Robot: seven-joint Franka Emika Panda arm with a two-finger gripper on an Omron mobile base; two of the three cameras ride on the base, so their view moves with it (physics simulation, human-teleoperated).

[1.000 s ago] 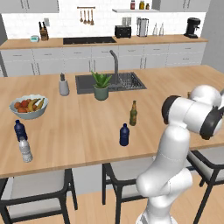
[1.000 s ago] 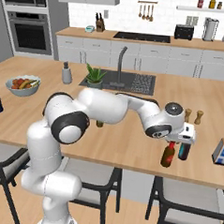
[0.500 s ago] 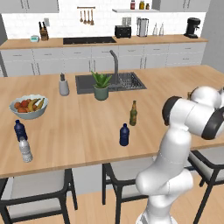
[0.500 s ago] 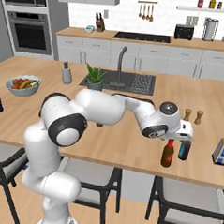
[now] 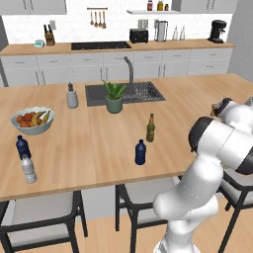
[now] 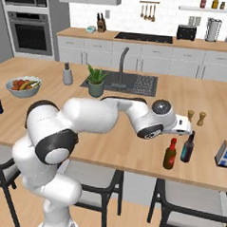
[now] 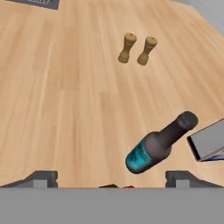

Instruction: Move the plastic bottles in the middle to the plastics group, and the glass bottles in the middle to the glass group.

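Two bottles stand upright just beside each other at the lower right of the right base view, near the front edge of the wooden counter (image 6: 132, 150): a brown bottle (image 6: 170, 154) with a red cap and neck, and to its right a dark glass bottle (image 6: 187, 147) with a teal label. Over them reaches the white arm (image 6: 115, 116), which spans the middle of that frame, its hand ending just above the brown bottle's cap. In the hand view the jaws stand wide apart, their grey tips at the lower left and lower right corners with nothing between them; a sliver of red shows at the bottom edge between the tips, and the dark bottle (image 7: 158, 144) lies across the lower right, apart from both tips. Farther right on the counter, at the frame's edge, sits a small box (image 6: 225, 153), near the dark bottle. Behind the two bottles, a pair of tan pepper mills (image 6: 196, 118) stand side by side. In the left base view the sink (image 5: 123, 92) takes the upper centre, with a potted plant (image 5: 114, 97) at its front rim. A fruit bowl (image 5: 32, 120) sits at the left; below it, near the counter's front edge, a blue bottle (image 5: 21, 147) and a clear water bottle (image 5: 28, 169) stand close together. Near the middle of that frame an olive bottle (image 5: 150, 128) stands upright, and just below and left of it, apart, a second blue bottle (image 5: 141, 152).
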